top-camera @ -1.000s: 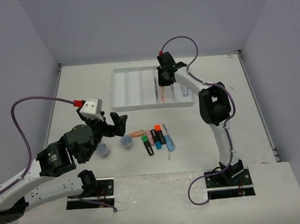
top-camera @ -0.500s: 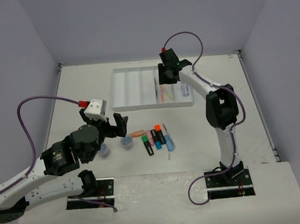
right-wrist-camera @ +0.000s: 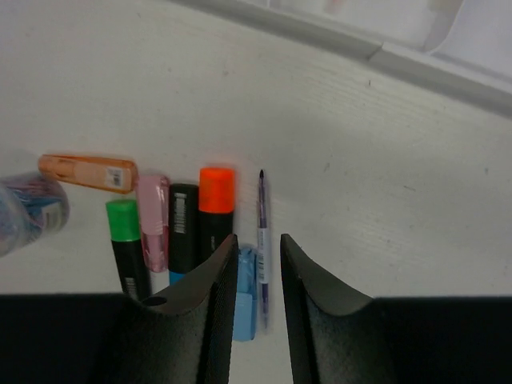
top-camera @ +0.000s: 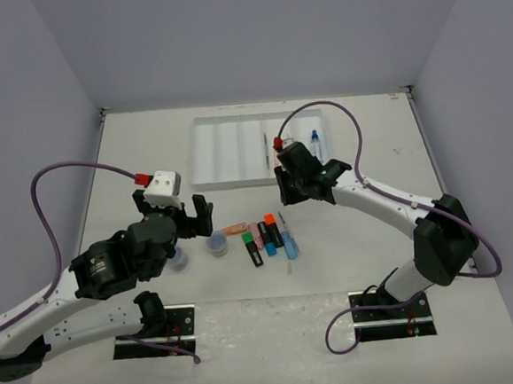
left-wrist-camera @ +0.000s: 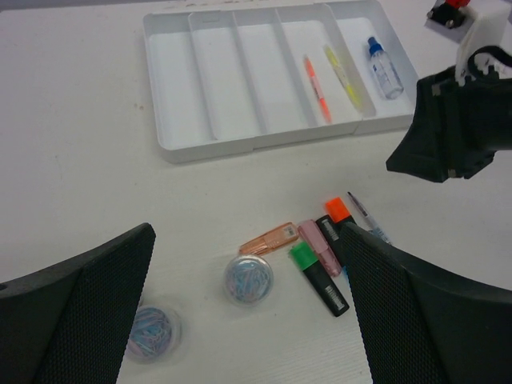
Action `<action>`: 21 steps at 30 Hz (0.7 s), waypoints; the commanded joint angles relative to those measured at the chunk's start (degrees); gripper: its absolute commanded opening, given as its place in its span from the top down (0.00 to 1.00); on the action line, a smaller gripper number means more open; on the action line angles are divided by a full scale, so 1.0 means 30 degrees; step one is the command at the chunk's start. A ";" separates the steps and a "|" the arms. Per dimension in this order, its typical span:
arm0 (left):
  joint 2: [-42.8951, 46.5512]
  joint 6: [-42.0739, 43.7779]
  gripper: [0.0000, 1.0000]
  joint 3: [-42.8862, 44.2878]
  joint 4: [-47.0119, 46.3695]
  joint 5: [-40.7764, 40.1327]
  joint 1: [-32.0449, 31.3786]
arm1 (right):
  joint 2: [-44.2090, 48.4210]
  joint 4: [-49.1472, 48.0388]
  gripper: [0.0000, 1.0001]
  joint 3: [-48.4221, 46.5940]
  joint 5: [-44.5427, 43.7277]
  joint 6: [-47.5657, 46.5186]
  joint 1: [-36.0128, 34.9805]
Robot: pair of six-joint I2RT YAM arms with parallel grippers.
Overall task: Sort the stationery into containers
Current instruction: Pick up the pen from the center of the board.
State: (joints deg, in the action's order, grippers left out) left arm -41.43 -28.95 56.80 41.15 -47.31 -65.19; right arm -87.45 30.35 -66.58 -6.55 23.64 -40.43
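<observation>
You have a white table point(top-camera: 147, 156) walled in on three sides by pale grey-violet panels point(top-camera: 226, 34). Along its right side runs a thin grey edge strip point(top-camera: 444, 195). Toward the far right you can see a small dark mark point(top-camera: 396, 152) on the surface, possibly a scuff or stain.

the pale table point(top-camera: 146, 147) carries a white tray point(top-camera: 207, 151) at its far side. nearer lie a round tub point(top-camera: 216, 243), a second tub point(top-camera: 176, 258), clustered highlighters point(top-camera: 265, 238) and a thin pen point(top-camera: 283, 220) beside them.
</observation>
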 commanded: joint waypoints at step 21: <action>-0.0827 -0.0751 0.00 -0.0551 0.0886 0.0805 -0.0009 | -0.3916 -0.0736 0.77 0.1797 -0.0367 0.1190 -0.1319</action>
State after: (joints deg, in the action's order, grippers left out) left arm -43.28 -29.98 55.35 43.18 -45.79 -65.17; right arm -98.69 29.95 -62.45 -6.61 25.42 -43.83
